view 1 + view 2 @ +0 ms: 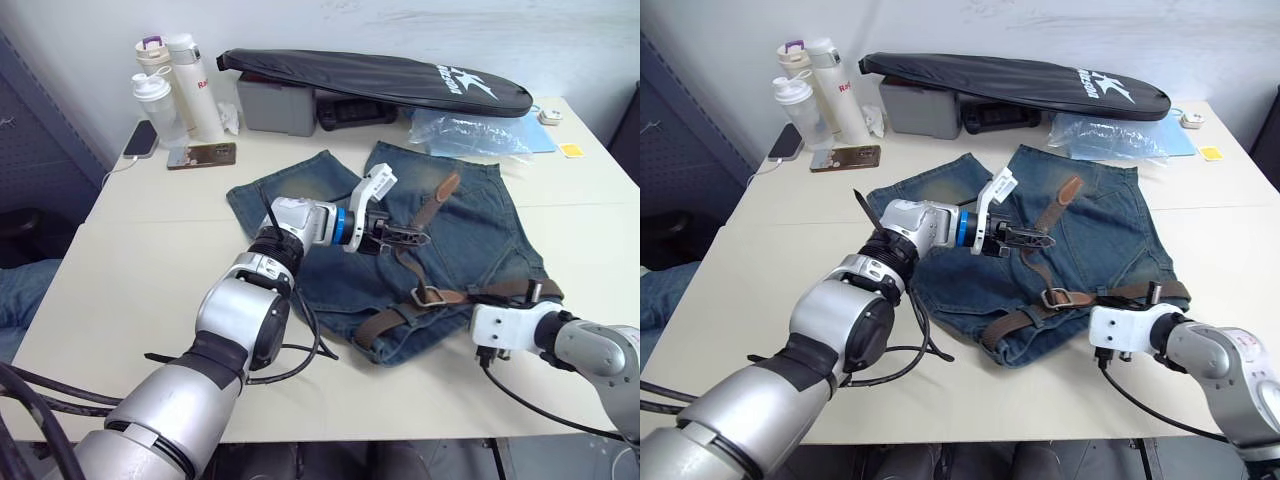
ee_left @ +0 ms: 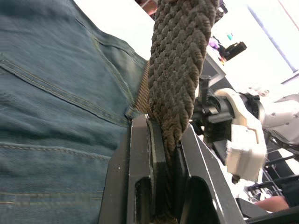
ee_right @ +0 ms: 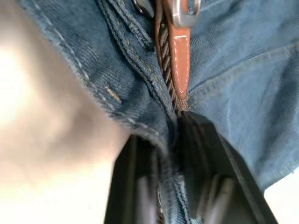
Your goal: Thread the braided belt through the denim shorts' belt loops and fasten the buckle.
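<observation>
Left wrist view: left gripper (image 2: 163,154) pinches braided belt (image 2: 180,70); right gripper (image 3: 175,140) clamps denim shorts (image 3: 233,84) waistband.

Counted around the denim shorts (image 1: 470,235) — one pair. One braided belt (image 1: 400,318), one buckle (image 1: 428,295). Beyond the shorts: three bottles (image 1: 180,85), two phones (image 1: 201,155), one black bag (image 1: 380,78) — two grippers (image 1: 412,238) over the denim.

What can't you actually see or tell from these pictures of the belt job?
- Belt loops: not distinguishable along the waistband of the denim shorts in the eye views, so how far the braided belt is threaded is unclear.
- Buckle: too small to tell whether its prong is engaged.
- Right gripper: fingertips buried in denim in the right wrist view.
</observation>
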